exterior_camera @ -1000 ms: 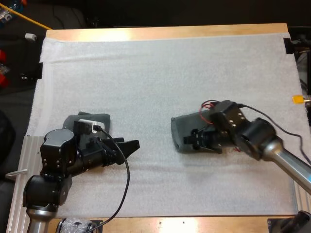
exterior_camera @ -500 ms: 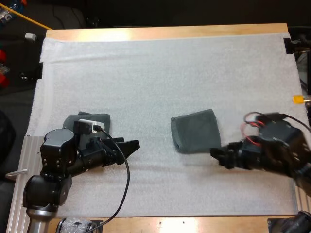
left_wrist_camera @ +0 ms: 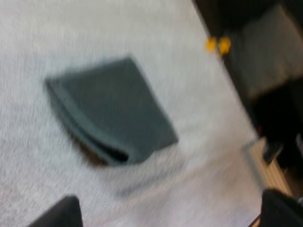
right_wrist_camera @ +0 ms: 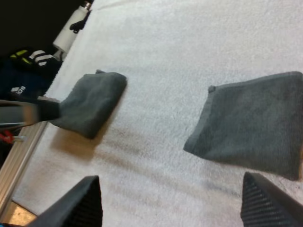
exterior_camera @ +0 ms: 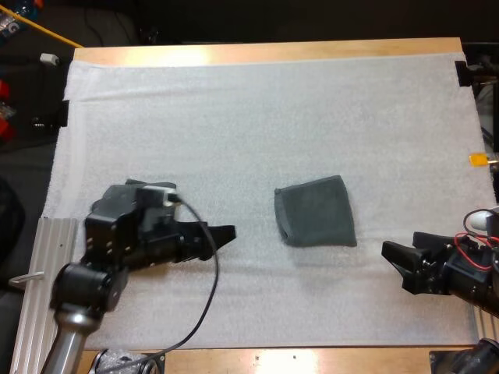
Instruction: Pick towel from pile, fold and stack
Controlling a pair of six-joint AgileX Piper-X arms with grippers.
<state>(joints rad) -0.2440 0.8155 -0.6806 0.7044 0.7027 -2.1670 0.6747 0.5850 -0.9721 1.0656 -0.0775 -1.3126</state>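
One folded towel (exterior_camera: 314, 211) is laid flat on the mat (exterior_camera: 234, 109), so that fold looks done. Left gripper (exterior_camera: 224, 234) and right gripper (exterior_camera: 395, 263) are spread open, empty; the folded towel (right_wrist_camera: 90, 104) near the left gripper is probably yet to be stacked.

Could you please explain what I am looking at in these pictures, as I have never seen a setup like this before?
This is a two-armed robot at a wooden table covered by a white mat. One picture looks down from a camera behind the arms. The other two come from cameras riding on each wrist. The left gripper and the right gripper are two-fingered claws. Both are open and hold nothing. On the mat, a folded towel lies roughly between the grippers, and another folded towel lies by the left arm. The job is to fold and stack towels.
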